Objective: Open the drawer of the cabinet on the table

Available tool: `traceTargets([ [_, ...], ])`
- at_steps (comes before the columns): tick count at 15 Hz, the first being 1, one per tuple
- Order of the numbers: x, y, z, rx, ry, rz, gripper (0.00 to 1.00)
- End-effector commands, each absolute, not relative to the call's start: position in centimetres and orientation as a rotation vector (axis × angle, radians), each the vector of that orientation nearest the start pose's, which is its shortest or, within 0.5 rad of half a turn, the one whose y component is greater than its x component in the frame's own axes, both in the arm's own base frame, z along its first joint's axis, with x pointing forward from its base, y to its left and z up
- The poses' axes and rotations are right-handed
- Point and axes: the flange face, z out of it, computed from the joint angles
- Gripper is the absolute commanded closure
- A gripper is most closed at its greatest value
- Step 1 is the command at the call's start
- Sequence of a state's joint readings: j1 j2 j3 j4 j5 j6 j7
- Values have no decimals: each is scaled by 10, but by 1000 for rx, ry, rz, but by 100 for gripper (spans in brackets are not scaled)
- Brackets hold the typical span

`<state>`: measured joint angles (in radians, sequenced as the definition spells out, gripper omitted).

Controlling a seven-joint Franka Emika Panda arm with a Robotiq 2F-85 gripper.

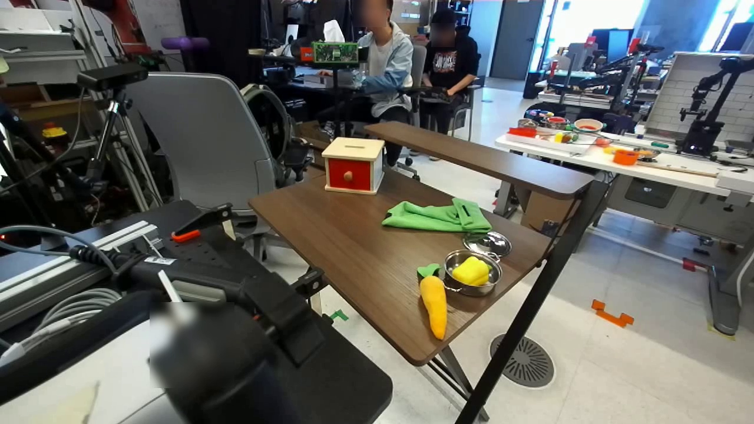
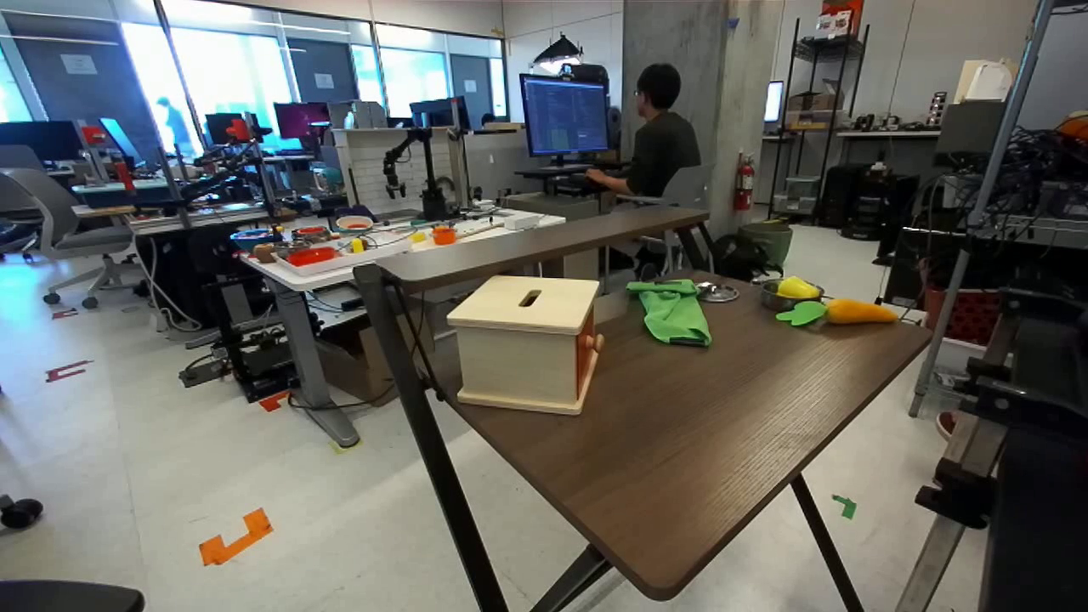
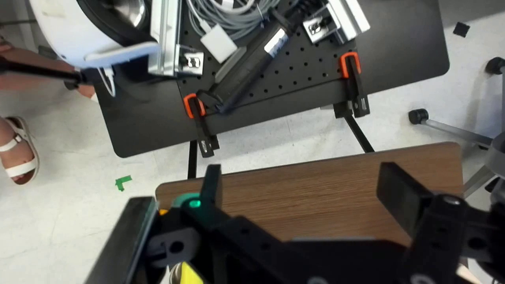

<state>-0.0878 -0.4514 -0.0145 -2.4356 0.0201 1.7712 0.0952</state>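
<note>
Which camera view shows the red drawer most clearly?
Best is an exterior view facing the drawer front, fully visible with its knob. In an exterior view from the side, the drawer front is a narrow strip. The wrist view shows none of it.

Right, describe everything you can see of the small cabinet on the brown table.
The cabinet is boxy and pale, looks like wood, and has a narrow slot in its slightly overhanging top. Its red drawer carries a round, wooden-looking knob and appears fully shut. The cabinet stands upright on the table, near an edge; nothing else visibly touches it.
</note>
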Motion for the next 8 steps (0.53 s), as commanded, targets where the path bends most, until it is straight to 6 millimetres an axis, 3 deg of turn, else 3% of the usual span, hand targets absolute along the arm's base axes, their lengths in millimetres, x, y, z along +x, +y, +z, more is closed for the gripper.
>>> traceTargets([
  [1,448,-16,400,-3113,284,254,0],
  [5,511,18,354,-3111,255,134,0],
  [8,545,46,338,-3094,223,52,0],
])
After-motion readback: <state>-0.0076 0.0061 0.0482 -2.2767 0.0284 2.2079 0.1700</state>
